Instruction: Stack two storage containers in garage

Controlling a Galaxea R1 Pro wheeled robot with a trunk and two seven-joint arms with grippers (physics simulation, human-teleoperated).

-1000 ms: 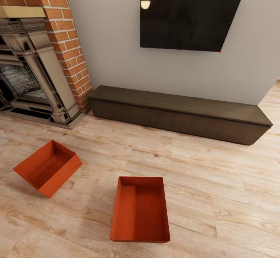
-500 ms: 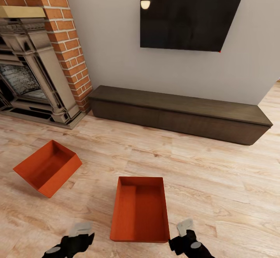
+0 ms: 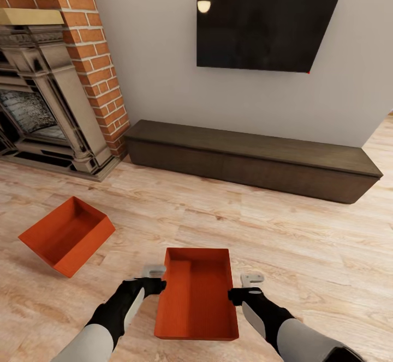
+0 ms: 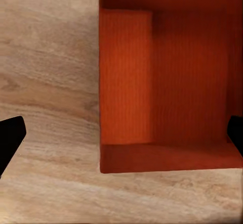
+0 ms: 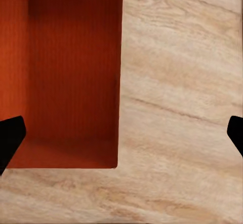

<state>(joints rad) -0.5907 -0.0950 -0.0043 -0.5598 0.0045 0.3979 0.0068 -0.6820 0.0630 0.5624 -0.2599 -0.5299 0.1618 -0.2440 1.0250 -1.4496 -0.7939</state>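
Both arms have light grey rounded forearm shells and matte black wrists. The left gripper [image 3: 154, 278] and right gripper [image 3: 245, 287] carry pale grey blocky fingers [image 3: 252, 279] (their tips look black in the wrist views).

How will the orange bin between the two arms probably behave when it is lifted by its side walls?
The nearer bin looks empty, so probably light. Its thin walls may flex if squeezed. Its flat base on the wood floor makes tipping unlikely.
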